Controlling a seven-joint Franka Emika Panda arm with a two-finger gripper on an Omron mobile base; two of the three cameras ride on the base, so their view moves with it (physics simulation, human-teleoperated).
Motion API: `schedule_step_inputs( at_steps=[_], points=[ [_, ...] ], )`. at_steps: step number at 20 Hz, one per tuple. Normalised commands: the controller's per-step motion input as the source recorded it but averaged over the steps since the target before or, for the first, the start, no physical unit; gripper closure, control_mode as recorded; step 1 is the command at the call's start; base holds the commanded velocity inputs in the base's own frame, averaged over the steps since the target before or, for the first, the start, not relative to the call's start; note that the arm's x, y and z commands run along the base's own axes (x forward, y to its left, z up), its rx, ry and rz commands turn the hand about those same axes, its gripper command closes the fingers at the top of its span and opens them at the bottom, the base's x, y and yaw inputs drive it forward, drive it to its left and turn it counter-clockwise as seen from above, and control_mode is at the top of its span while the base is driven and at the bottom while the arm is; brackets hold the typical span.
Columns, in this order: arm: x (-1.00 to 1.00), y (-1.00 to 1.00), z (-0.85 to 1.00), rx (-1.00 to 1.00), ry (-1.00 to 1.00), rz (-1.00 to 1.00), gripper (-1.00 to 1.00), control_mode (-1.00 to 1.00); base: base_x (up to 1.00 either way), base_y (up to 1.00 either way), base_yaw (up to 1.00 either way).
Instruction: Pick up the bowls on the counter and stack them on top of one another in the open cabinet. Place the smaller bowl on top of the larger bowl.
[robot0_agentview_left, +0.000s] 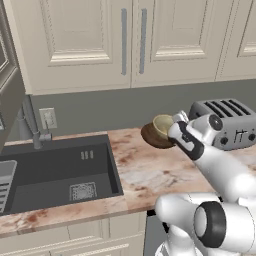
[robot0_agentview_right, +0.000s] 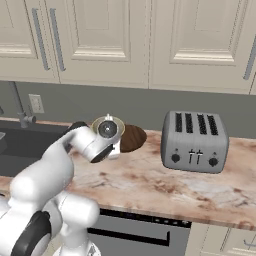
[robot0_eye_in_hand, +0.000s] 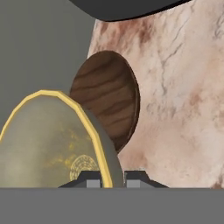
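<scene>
My gripper (robot0_eye_in_hand: 113, 177) is shut on the yellow-edged rim of the smaller bowl (robot0_eye_in_hand: 48, 144), a pale olive-tan one. The rim sits between the two fingertips. In the left base view this smaller bowl (robot0_agentview_left: 162, 125) is held about upright at the end of the hand (robot0_agentview_left: 176, 127), just above the larger bowl (robot0_agentview_left: 154, 137). That larger bowl (robot0_eye_in_hand: 109, 96) is dark brown and wood-grained, and rests on the marbled counter (robot0_eye_in_hand: 183, 87) close to the grey wall. From the right side the hand hides most of the small bowl, with the brown bowl (robot0_agentview_right: 132, 137) behind it. The open cabinet is out of view.
A silver toaster (robot0_agentview_right: 195, 140) stands on the counter right of the bowls. A dark sink (robot0_agentview_left: 55, 175) with a faucet (robot0_agentview_left: 32, 125) lies to the left. Closed cream wall cabinets with bar handles (robot0_agentview_left: 132, 40) hang above.
</scene>
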Motion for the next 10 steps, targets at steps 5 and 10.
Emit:
schedule_step_inputs(
  at_steps=[5,10],
  points=[
    [0.46,-0.23,0.00,0.04,0.02,0.00,1.00,-1.00,0.00,0.00,0.00],
    [0.37,-0.04,-0.13,-0.02,0.04,0.00,1.00,-1.00,0.00,0.00,0.00]
  ],
)
